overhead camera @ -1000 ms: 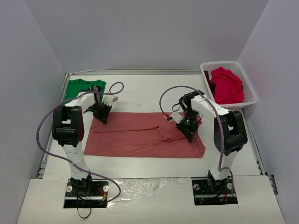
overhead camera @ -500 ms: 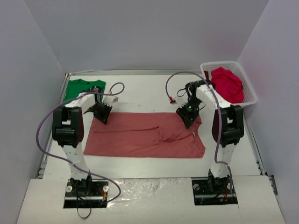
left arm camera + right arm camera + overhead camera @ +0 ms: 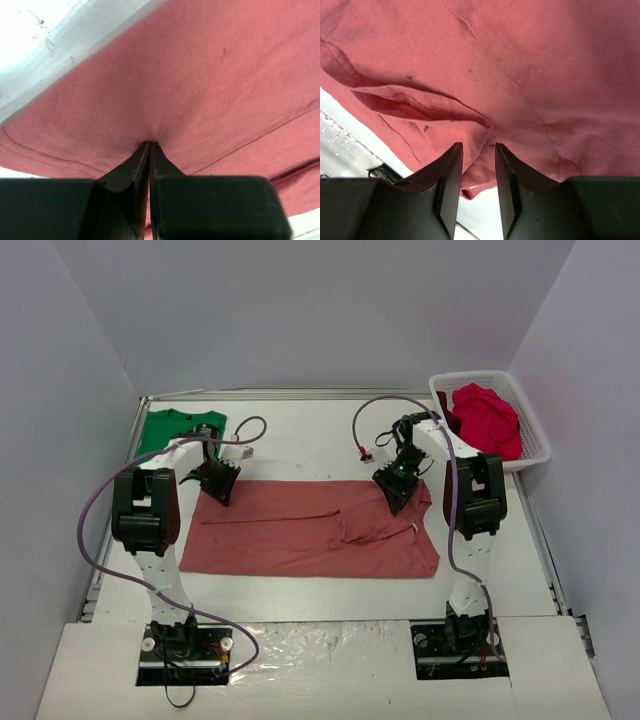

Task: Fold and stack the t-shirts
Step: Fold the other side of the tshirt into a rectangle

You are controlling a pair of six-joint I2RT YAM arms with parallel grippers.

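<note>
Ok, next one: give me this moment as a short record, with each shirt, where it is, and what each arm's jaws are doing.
shirt in work: dusty salmon-pink cotton t-shirt, spread flat between the arms, a fold creased across its middle
left gripper: jaws shut, pinching that shirt's far left edge
right gripper: jaws open, at the shirt's far right corner
set aside: bright green t-shirt, lying flat, far left corner
waiting: crimson-magenta t-shirts, crumpled in the white plastic lattice basket, far right
</note>
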